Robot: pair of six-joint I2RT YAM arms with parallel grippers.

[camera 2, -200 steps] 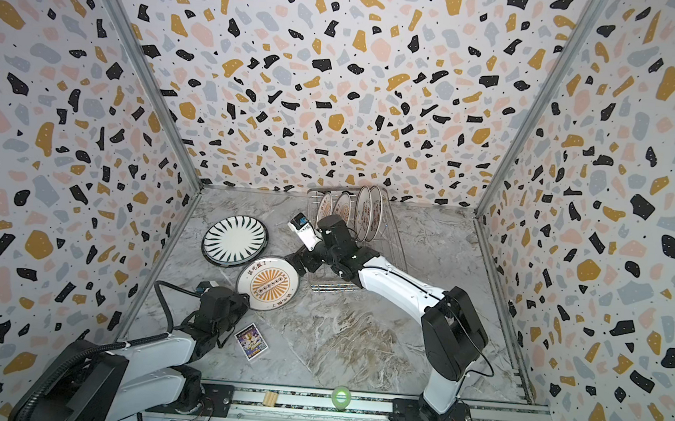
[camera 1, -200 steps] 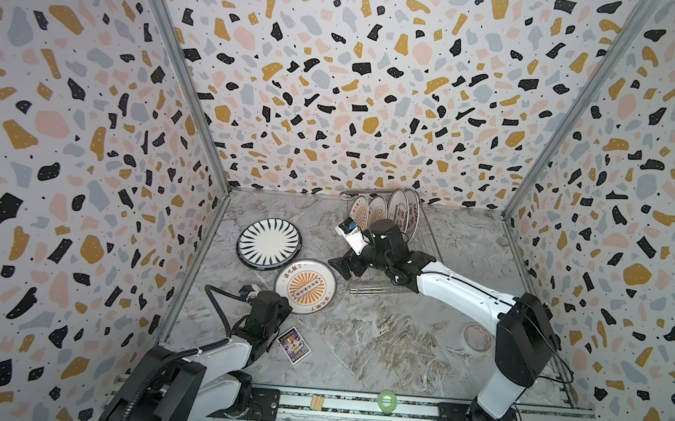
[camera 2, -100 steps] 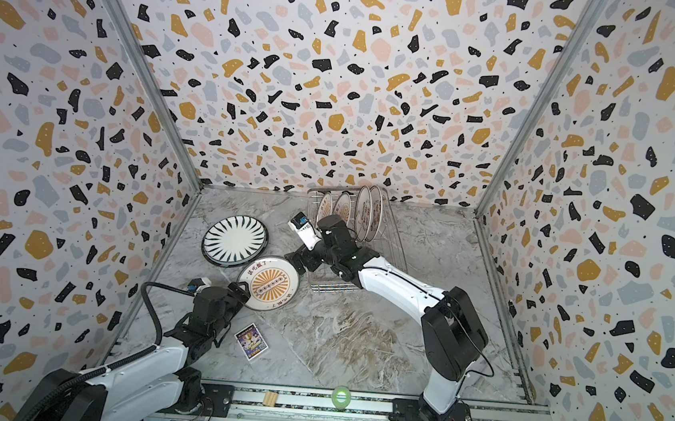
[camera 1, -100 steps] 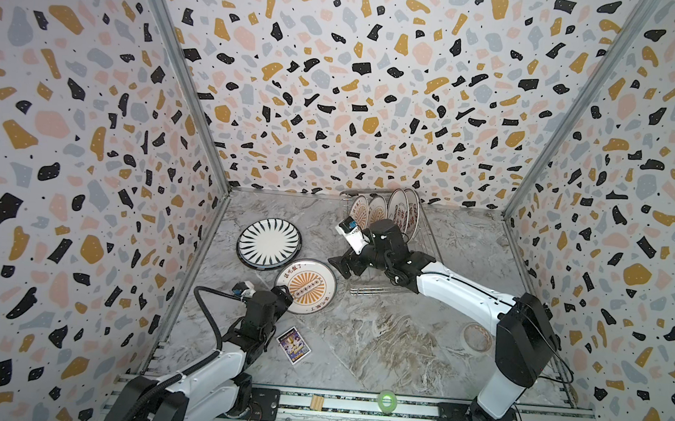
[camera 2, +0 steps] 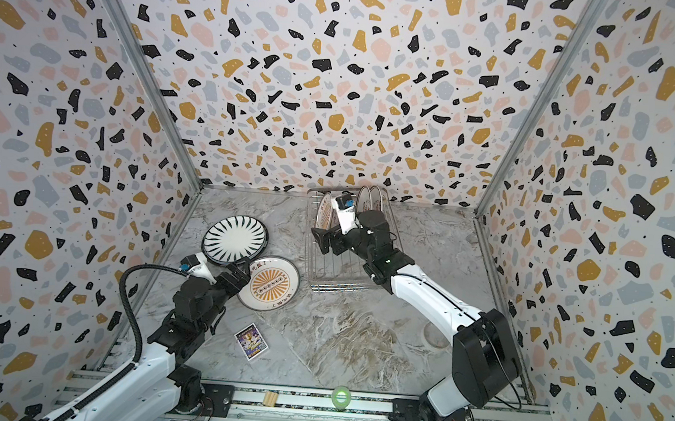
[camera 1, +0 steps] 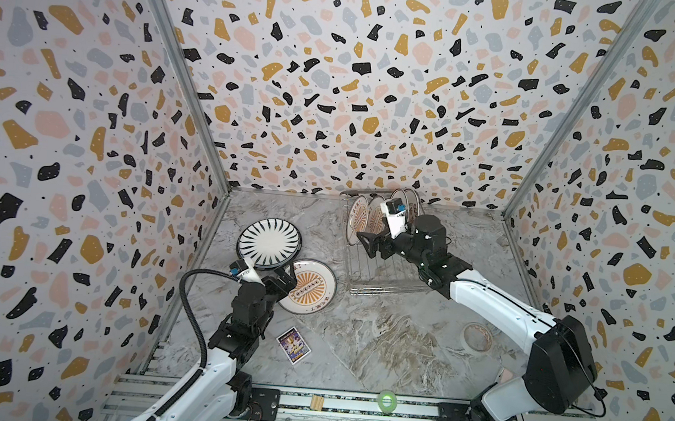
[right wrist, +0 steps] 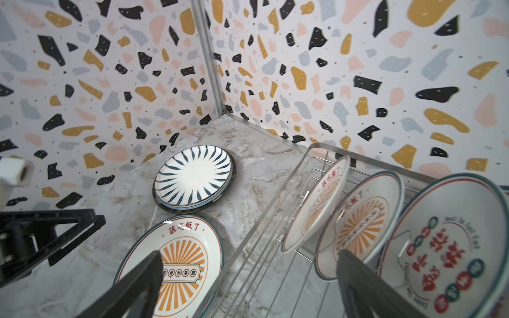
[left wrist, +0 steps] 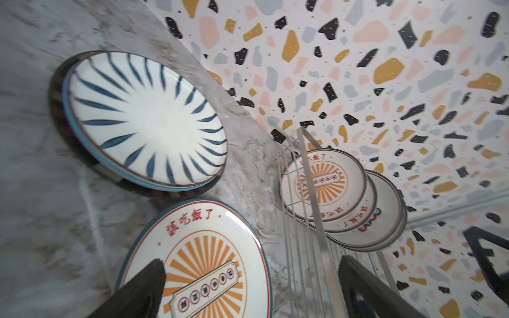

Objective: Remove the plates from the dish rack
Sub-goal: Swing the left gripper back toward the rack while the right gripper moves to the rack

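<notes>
- Marble table, both top views: the dish rack runs front to back. The plates stand upright at its far end, facing left, partly hidden by my right gripper, which is open above the rack.
- Left wrist: my left gripper, open and empty, hovers over a flat sunburst plate.
- Right wrist: one finger covers two plates' lower rims; the nearest is cut off.

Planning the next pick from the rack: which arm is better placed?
Right. The right hand, open, hangs over the dish rack beside the upright plates; the left hand, also open, sits at the sunburst plate lying on the table.
</notes>
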